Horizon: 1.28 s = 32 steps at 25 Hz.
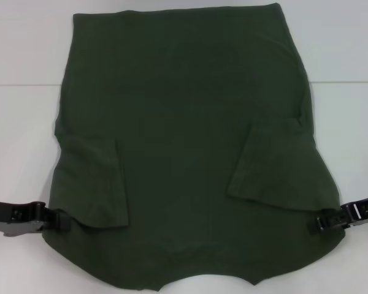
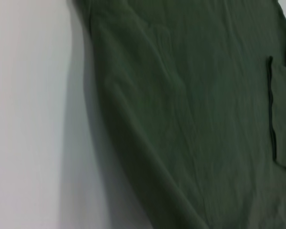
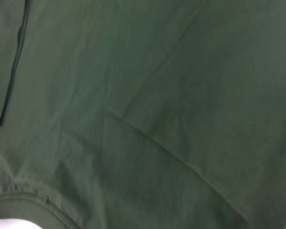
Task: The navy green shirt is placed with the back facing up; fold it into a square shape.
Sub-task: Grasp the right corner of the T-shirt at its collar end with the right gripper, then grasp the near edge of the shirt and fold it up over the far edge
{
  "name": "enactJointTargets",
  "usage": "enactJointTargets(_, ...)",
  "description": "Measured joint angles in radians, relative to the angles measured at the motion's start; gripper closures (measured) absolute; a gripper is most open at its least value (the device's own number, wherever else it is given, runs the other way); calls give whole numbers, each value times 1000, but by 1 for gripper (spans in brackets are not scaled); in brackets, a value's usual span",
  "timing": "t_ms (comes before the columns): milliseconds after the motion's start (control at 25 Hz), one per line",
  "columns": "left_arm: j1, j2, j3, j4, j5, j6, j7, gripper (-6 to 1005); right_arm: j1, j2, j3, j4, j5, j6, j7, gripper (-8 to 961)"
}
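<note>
At navy green shirt side edges: left gripper; right gripper; whether either pinches fabric unclear; no lettering visible.

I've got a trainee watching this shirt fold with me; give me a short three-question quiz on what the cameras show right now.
1. True or false: both sleeves of the navy green shirt are already folded inward onto its body.
2. Multiple choice: where are the left gripper and right gripper? A) both above the shirt's middle B) at the shirt's two side edges, near the collar end C) parked away from the shirt
3. Fill in: the shirt lies on a ____ table.

Key:
1. True. Both sleeves lie flat on the body.
2. B. Each gripper meets a side edge; whether it pinches fabric is unclear.
3. White.
</note>
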Motion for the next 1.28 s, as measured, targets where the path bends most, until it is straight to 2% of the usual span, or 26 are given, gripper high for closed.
enactJointTargets(240,-1,3,-2,0,-6,1,1,906,8,1,-5,0,-1,3,12,62)
enactJointTargets(440,-1,4,-2,0,-17,1,1,903,8,4,-83,-15,-2,30,21,63)
enactJointTargets(1080,-1,5,-2,0,-34,1,4,894,25,1,-125,-13,-3,39,30,726)
enactJointTargets(1280,0,5,-8,0,-38,1,11,891,27,0,-136,-16,-3,35,27,869)
